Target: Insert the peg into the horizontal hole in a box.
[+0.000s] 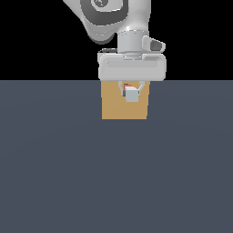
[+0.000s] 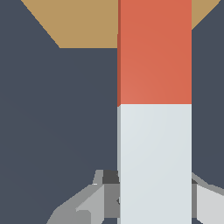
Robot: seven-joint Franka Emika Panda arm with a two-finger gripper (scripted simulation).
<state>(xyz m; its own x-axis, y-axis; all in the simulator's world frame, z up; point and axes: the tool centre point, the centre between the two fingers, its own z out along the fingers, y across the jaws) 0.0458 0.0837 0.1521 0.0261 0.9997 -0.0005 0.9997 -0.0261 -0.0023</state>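
Observation:
My gripper (image 1: 131,91) hangs in front of the upper part of the tan box (image 1: 113,108) and is shut on the peg (image 1: 131,94). In the exterior view the peg's pale grey end faces the camera, with a sliver of orange behind it. The wrist view shows the peg (image 2: 155,87) lengthwise: its pale half sits between the grey fingers (image 2: 109,197) and its orange half points at the box (image 2: 83,22). The orange tip overlaps the box's edge in that view. The peg and gripper hide the hole in both views.
The box stands on a flat slate-blue floor (image 1: 113,182) that fills the lower part of the exterior view. The white arm (image 1: 118,22) comes down from above the box. Behind everything is plain black.

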